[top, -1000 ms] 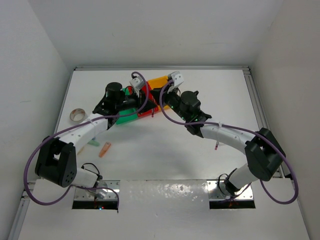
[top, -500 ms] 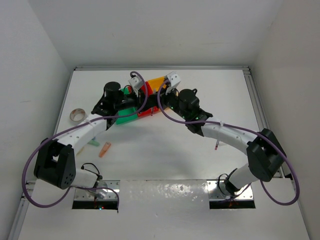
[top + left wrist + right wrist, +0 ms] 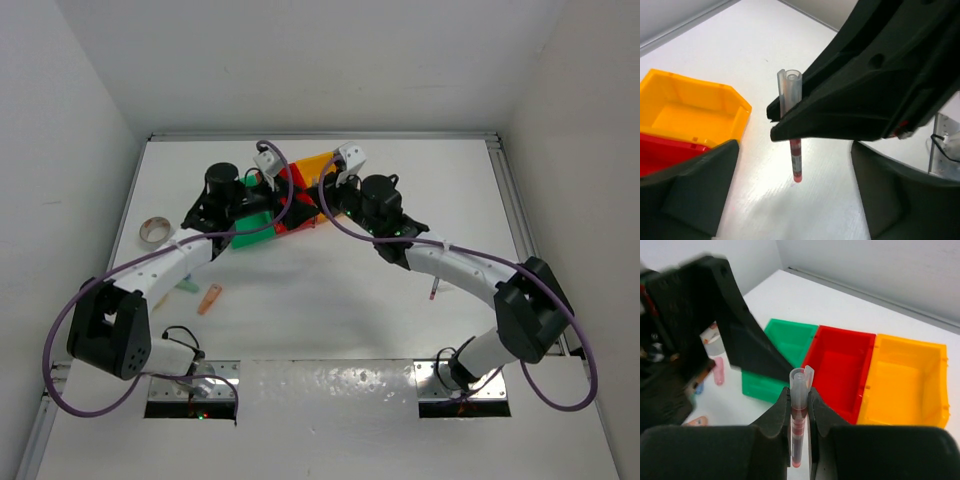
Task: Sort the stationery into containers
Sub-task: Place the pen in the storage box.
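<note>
A thin red pen with a clear cap stands upright between the fingers of my right gripper, which is shut on it. The left wrist view shows the same pen hanging from the right gripper's black fingers, with my left gripper open wide around it and not touching. Both grippers meet above the table just in front of the containers. The green bin, red bin and yellow-orange bin stand in a row.
A clear tape roll lies at the left of the table. Near the left arm lie a teal stick and an orange stick. Another thin pen lies by the right arm. Purple cables loop over both arms.
My left gripper has opened and let go of the pen. The right gripper has closed on it. Both wrists shifted slightly apart.
</note>
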Controlling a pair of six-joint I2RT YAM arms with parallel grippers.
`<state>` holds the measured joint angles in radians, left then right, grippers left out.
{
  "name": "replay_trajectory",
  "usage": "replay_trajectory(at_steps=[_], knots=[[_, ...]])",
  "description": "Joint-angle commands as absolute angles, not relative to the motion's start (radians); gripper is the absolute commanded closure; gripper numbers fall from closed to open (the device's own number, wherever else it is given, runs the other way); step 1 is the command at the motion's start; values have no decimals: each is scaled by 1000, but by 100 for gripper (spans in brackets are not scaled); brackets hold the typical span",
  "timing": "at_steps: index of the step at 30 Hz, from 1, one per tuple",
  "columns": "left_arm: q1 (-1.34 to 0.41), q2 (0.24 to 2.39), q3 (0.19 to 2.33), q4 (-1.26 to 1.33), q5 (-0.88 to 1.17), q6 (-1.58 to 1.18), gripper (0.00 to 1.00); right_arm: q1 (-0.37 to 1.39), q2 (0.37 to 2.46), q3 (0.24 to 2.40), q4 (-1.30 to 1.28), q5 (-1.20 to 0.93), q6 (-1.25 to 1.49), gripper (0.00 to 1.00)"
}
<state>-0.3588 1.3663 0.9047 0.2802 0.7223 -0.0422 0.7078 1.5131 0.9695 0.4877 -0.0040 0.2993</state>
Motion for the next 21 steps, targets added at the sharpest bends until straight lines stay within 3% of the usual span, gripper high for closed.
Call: replay_trajectory(at_steps=[1,6,16,21], knots=[[-356,1319,914,368,706,-29,1,674,1528,1006,454,-17,305,100],[-333,1293,910,264,628,32,0,559,1617,1139,373,-17,276,100],[-262,1206,848,155,417,69,0,503,2083,1679,111,73,124,100],[-239,1201,830,147,405,69,0,505,2218,1762,48,91,127,100]])
